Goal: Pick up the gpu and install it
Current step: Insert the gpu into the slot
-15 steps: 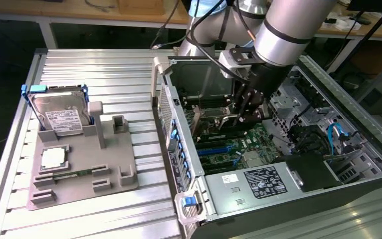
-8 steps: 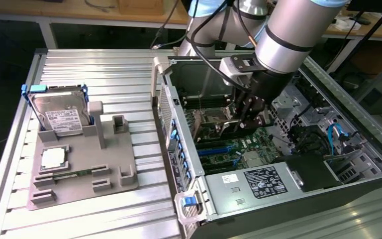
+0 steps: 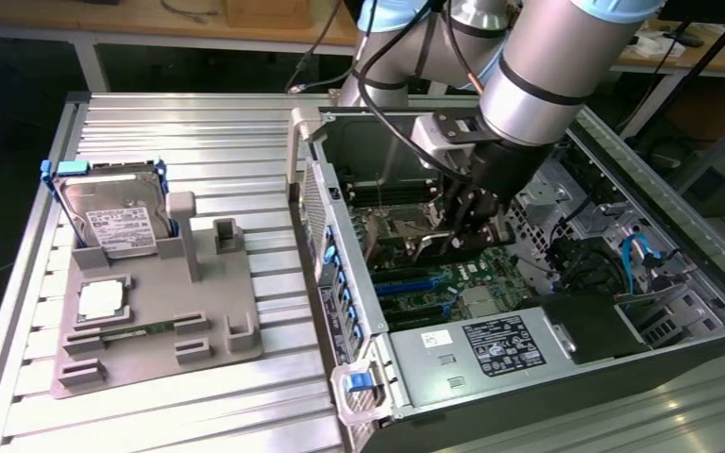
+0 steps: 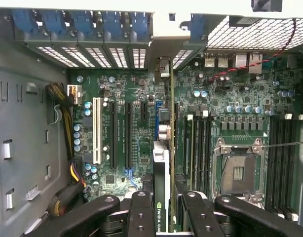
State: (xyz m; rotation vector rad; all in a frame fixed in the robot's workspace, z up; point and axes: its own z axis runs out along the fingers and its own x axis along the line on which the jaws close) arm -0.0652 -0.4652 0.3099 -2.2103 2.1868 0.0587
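**Gpu held edge-on over the motherboard slots**

The gpu [image 4: 161, 170] is clamped between the jaws of the gripper [image 4: 165, 205]. It stands edge-down inside the computer case [image 3: 337, 283], parallel to the expansion slots [image 4: 114, 133], presumably to align its connector. Seating cannot be judged.
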